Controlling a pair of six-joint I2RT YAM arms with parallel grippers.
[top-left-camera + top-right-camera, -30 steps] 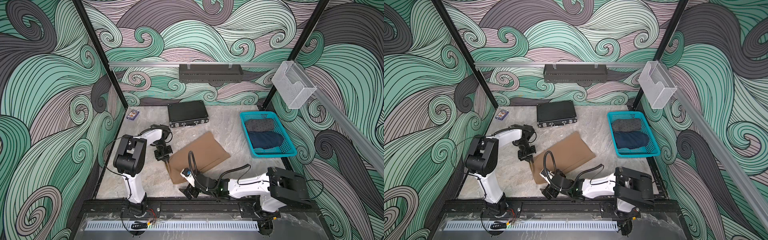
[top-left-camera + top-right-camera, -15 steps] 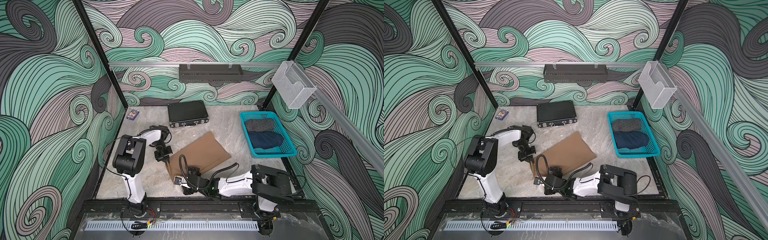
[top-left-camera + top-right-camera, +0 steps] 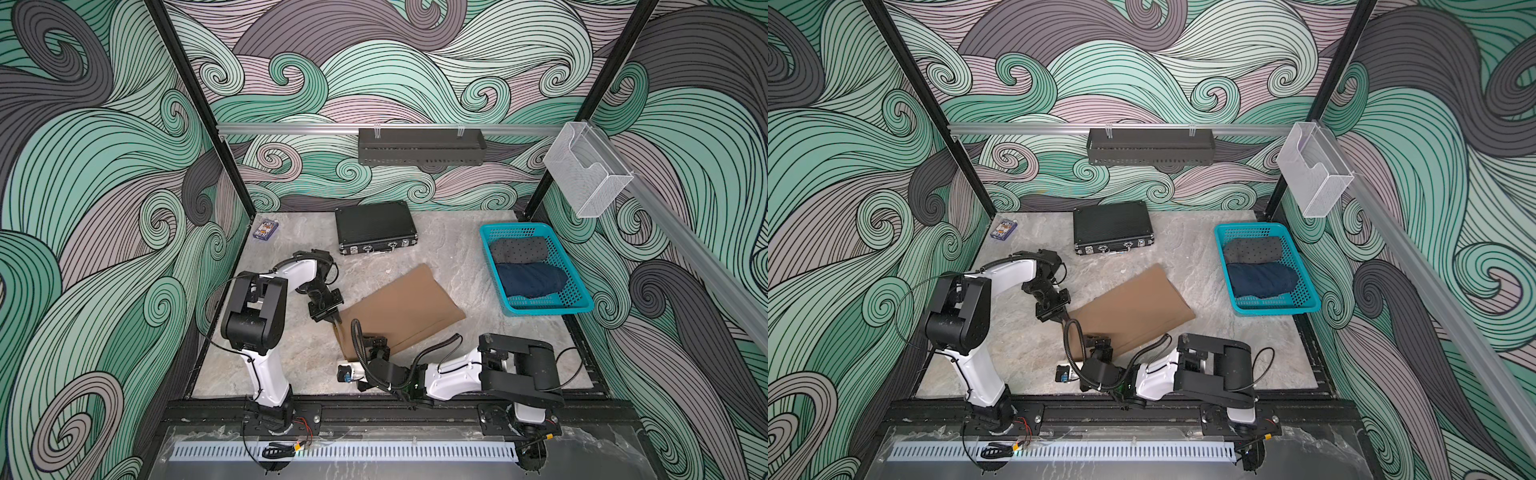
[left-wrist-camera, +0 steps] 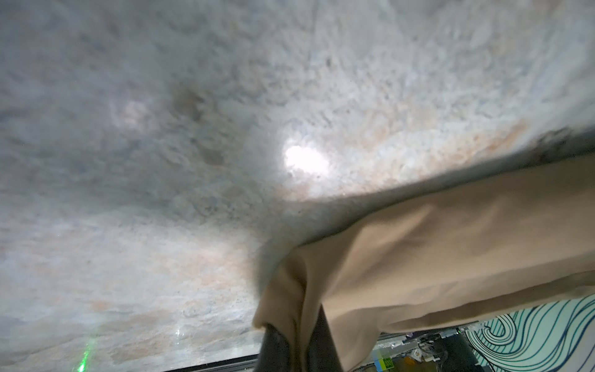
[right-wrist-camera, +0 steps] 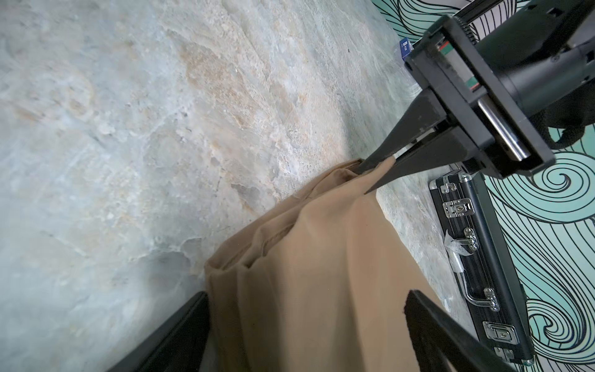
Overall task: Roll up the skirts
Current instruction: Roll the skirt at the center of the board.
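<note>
With left gripper (image 5: 373, 174) clamped on a corner of the tan skirt (image 3: 399, 307), shut the gaping right gripper (image 5: 306, 293) on the near edge; roll evenly.

Swirl-patterned teal and grey walls (image 3: 374, 62) enclose a pale marbled tabletop (image 3: 469, 257); a black shelf (image 3: 419, 145) hangs on the back rail (image 3: 291, 128).

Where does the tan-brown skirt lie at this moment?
In both top views the tan-brown skirt lies spread at the table's centre, nearer than the black case, with the teal basket to its right; the left gripper pinches its corner.
</note>
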